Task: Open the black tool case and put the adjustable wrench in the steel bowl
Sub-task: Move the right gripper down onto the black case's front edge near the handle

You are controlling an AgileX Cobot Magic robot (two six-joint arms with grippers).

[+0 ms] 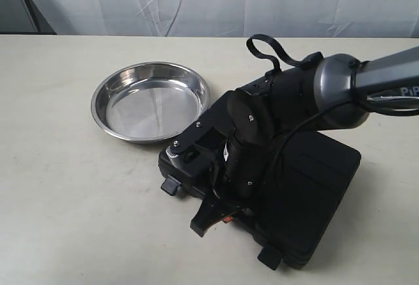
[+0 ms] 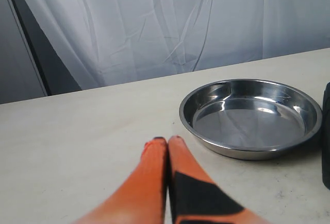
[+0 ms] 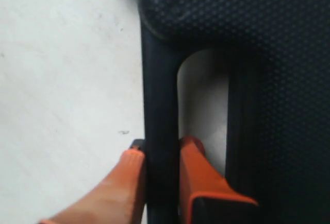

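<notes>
Lying shut on the table (image 1: 65,200), the black tool case (image 1: 321,187) has its lid down flat, and the two latches on its front edge, one (image 1: 171,185) near the bowl and one (image 1: 270,257) at the nearer corner, stick out from the seam. Whether they are released cannot be told from here. The wrench is not in sight in any view; I judge that it is inside the closed case.

The right gripper (image 3: 161,157) is down at the case's front edge. In the right wrist view its orange fingers (image 3: 198,167) sit one on each side of the handle bar (image 3: 160,105), one outside it and one in the cutout, pressed against the bar, so it is clamped on the handle. In the exterior view the right arm (image 1: 340,92) reaches across the lid and hides much of the front of the case.

The bowl (image 1: 105,111) stands just beside the case's far left corner, upright and with nothing in it. The left gripper (image 2: 167,141) is held level, well above bare table a little way from the bowl, its fingers pressed together and holding nothing.

By my reading the task is at its start: the handle is gripped, but opening the lid, finding and lifting the wrench, and setting it in the bowl are all left to do.
</notes>
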